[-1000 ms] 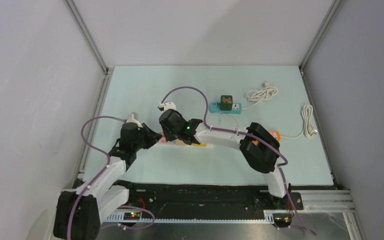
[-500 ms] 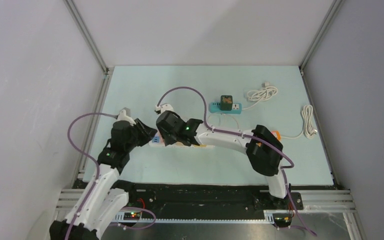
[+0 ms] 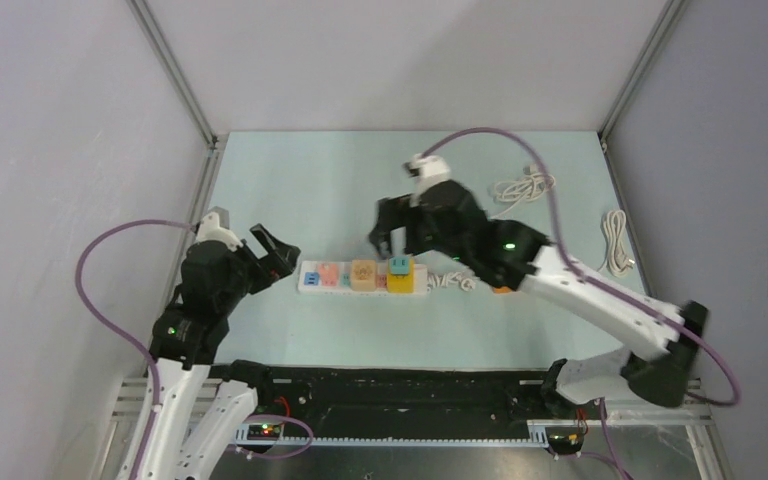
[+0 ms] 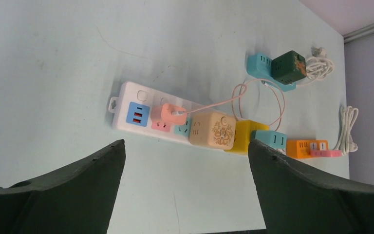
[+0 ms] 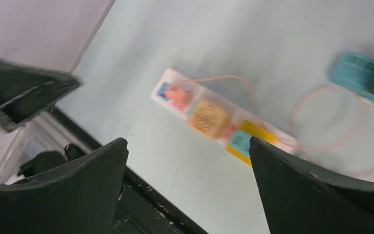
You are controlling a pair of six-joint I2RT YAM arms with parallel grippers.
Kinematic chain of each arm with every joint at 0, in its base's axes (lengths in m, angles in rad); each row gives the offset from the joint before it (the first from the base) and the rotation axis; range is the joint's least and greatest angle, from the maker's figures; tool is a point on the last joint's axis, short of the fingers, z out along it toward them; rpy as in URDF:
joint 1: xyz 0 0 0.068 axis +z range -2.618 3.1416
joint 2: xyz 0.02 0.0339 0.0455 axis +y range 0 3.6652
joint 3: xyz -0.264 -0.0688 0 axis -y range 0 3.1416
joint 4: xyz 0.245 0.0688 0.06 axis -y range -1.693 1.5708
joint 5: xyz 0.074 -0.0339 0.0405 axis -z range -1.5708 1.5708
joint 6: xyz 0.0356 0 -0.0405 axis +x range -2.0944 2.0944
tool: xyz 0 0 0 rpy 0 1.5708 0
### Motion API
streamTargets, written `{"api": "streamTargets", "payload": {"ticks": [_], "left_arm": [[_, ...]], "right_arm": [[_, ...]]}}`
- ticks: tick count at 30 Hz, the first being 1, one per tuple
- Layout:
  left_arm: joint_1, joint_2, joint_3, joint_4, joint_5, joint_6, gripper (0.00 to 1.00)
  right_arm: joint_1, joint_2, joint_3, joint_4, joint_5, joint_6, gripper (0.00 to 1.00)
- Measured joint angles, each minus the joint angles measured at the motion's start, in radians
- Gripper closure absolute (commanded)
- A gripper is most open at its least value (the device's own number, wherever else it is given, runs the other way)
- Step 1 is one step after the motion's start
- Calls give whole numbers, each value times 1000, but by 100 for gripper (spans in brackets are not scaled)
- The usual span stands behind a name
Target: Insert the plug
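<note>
The white power strip (image 3: 309, 279) lies at the table's middle. A pink plug (image 4: 174, 113) sits in a socket near its left end, and its thin pink cable (image 4: 253, 87) loops off to the right. A beige cube (image 4: 213, 130) and a yellow block (image 4: 246, 136) with a teal adapter (image 4: 270, 139) cover some of the other sockets. My left gripper (image 3: 278, 250) hangs open just left of the strip with nothing in it. My right gripper (image 3: 388, 232) is open above and behind the strip's right half, also with nothing between its fingers. The right wrist view is blurred.
A teal strip carrying a dark green cube (image 4: 289, 67) lies further back. An orange adapter (image 4: 307, 147) sits right of the white strip. Coiled white cables lie at the back (image 3: 525, 185) and at the right edge (image 3: 615, 245). A black rail (image 3: 400, 385) runs along the near edge.
Both grippers opened and drew away from the strip. The left one backed off to the left; the right one rose and swung back and right. The plug stayed in its socket.
</note>
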Motion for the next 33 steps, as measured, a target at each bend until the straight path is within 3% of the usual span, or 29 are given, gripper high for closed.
{"api": "streamTargets", "payload": {"ticks": [6, 12, 18, 24, 33], "left_arm": [[0, 8, 143, -167, -41, 51, 0], [0, -95, 194, -243, -111, 89, 0], [0, -211, 263, -264, -174, 124, 0], [0, -288, 270, -295, -201, 126, 0], [0, -331, 269, -307, -232, 130, 0]], "right_arm": [[-169, -335, -124, -181, 109, 19, 1], [-206, -673, -148, -357, 294, 32, 1], [-211, -983, -146, -418, 420, 37, 1], [-211, -1126, -146, -435, 454, 36, 0], [-185, -1155, -148, -438, 502, 27, 1]]}}
